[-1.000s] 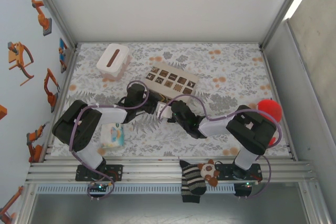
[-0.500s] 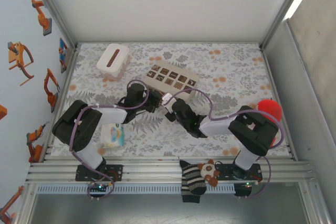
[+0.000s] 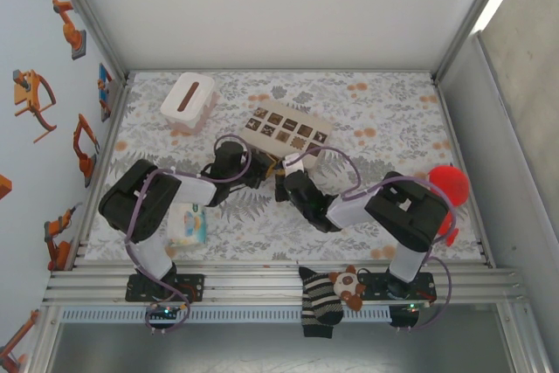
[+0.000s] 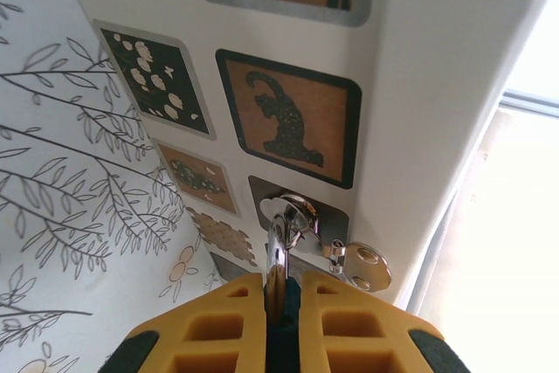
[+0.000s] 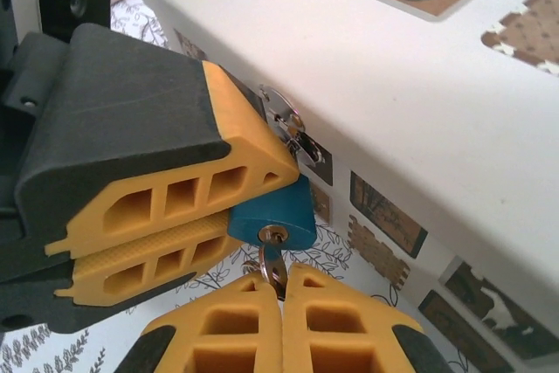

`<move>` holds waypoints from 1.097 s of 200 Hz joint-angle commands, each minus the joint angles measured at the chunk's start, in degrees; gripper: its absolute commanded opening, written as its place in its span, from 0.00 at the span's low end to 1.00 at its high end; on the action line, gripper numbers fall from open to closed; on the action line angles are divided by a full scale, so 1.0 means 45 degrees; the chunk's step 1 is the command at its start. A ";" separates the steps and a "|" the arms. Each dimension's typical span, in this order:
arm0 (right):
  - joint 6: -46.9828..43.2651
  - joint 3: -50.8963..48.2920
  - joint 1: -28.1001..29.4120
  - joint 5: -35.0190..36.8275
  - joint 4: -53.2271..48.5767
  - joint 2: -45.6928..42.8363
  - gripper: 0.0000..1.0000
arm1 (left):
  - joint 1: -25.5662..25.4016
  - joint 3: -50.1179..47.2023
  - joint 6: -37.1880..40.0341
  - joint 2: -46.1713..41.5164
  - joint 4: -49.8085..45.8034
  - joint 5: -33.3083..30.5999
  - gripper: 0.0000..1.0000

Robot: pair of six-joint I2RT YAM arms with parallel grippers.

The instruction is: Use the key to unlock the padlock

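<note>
**Right gripper** [image 5: 281, 284]: the fingers are pressed together and pinch the key [image 5: 272, 257]. A short metal length of it shows between the fingertips and the lock. From the gripper, the key runs toward 12 o'clock into the keyhole in the padlock [image 5: 269, 210] (blue body, pale metal shackle).

**Left gripper** [image 4: 281, 290]: in the right wrist view it enters from 9 o'clock. Its fingers are closed flat against the padlock body and clamp it from both sides.

**Padlock position:** the lock hangs against the near side wall of the beige box [image 5: 419, 76]. Its shackle passes through the metal hasp [image 5: 293, 131], which lies at 12 o'clock from the lock body. The left wrist view shows the shackle rising from between the left fingers to the hasp.

**Surroundings, top view:**
- Both grippers meet at 6 o'clock of the box on the floral table [image 3: 393, 128].
- A white tissue box [image 3: 188, 100] stands at 10 o'clock.
- A red ball [image 3: 448, 183] sits at 4 o'clock.
- A wipes packet [image 3: 188, 226] lies at 7 o'clock.
- A plush toy [image 3: 336, 290] rests on the front rail at 6 o'clock.
</note>
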 commanded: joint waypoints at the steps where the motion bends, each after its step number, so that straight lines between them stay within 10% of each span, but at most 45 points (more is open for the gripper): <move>1: 0.1797 -0.0443 -0.0129 0.0842 0.1435 0.0263 0.00 | -0.0334 -0.0034 0.0107 0.0307 0.0230 0.0909 0.10; 55: 0.3385 -0.1248 -0.0124 0.0844 0.2324 0.0302 0.00 | -0.0210 -0.0238 0.0856 -0.0759 -0.0696 0.0537 0.44; 176: 0.8314 -0.3481 -0.0511 0.0056 0.4496 0.0077 0.00 | 0.1753 0.2113 0.7133 -0.6000 -0.9582 -0.1134 0.63; 219: 0.8397 -0.3948 -0.0632 0.0018 0.4566 -0.0285 0.22 | 0.2084 0.2979 0.8274 -0.5999 -1.0607 -0.1455 0.65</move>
